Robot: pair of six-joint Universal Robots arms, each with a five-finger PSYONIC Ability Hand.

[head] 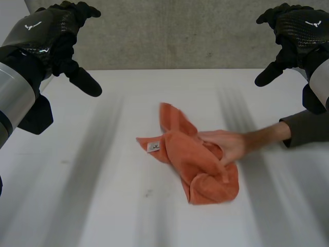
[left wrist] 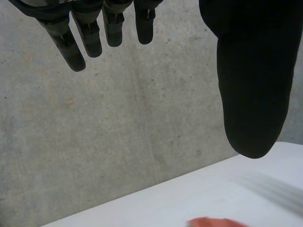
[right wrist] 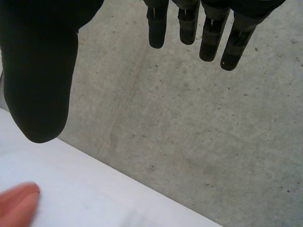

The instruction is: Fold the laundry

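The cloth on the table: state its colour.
Orange cloth, small white tag; best in head view.

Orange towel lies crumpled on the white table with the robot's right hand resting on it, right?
No: the head view shows a person's hand resting on the crumpled orange towel on the white table; the robot's right hand is raised, open.

Right hand (right wrist: 42, 71) hangs open, fingers (right wrist: 210, 33) straight, before a grey concrete wall (right wrist: 199, 132); near its thumb, an orange cloth (right wrist: 16, 204) edges onto the white table (right wrist: 94, 194).
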